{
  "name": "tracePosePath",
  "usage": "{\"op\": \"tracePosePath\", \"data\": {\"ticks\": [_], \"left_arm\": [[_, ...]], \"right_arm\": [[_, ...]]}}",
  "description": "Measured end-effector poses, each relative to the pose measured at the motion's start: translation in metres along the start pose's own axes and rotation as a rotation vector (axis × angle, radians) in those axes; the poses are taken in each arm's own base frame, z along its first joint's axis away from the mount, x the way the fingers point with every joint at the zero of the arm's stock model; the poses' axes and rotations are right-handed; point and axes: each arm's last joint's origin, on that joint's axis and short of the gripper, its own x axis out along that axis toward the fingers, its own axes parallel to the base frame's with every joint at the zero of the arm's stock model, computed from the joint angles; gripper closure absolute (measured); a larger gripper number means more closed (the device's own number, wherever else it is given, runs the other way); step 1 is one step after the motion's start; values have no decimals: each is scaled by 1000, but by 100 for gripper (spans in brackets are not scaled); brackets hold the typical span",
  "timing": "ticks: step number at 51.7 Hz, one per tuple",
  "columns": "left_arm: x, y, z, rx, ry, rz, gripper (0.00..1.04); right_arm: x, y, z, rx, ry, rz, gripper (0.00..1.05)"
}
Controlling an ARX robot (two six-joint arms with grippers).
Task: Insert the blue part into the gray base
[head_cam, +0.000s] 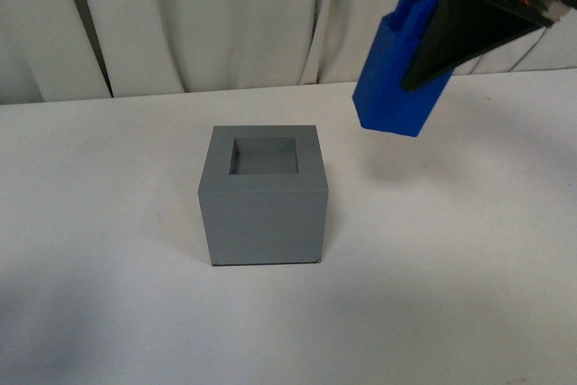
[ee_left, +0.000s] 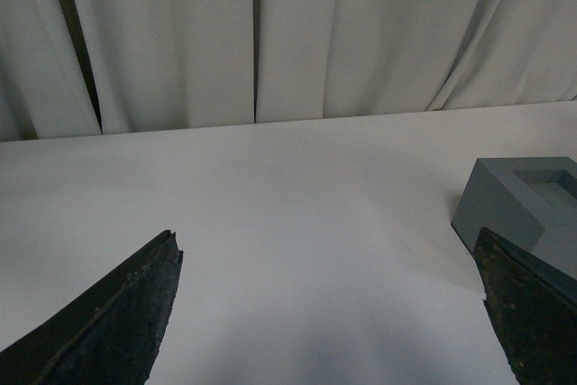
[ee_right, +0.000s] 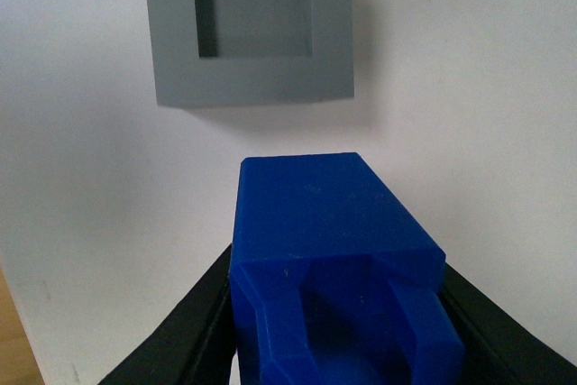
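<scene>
The gray base [head_cam: 262, 196] stands on the white table near the middle, its square recess [head_cam: 264, 156] facing up and empty. My right gripper [head_cam: 424, 69] is shut on the blue part [head_cam: 389, 74] and holds it in the air, above and to the right of the base. In the right wrist view the blue part [ee_right: 329, 250] sits between the black fingers [ee_right: 194, 322], with the base [ee_right: 248, 29] ahead of it. My left gripper [ee_left: 329, 313] is open and empty over bare table; the base [ee_left: 523, 200] shows beside its right finger [ee_left: 532, 313].
A white table [head_cam: 108, 223] carries the base. White curtains [head_cam: 225, 15] hang behind the table's far edge. A strip of wooden floor [ee_right: 18, 340] shows at the table's edge in the right wrist view.
</scene>
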Motion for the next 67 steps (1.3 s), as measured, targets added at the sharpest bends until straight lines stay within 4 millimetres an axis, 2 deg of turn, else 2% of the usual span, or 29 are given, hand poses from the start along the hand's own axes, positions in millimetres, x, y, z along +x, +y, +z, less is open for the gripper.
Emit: {"op": "tracePosePath", "data": {"ticks": [7,17,23,29,45,67], "left_arm": [[0,0,0,0,0,0,6],[0,0,0,0,0,0,6],[0,0,0,0,0,0,6],[0,0,0,0,0,0,6],[0,0,0,0,0,0,6],[0,0,0,0,0,0,6]], "right_arm": [[1,8,27,-21,-1,6,57],[3,12,54,-41,-8,-16,57],[16,11,65,-41,5,-5,57],[29,12,69,-41,24,16,57],[42,16,77,-54,26,21,57],[50,17,76,-46,37,27,57]]}}
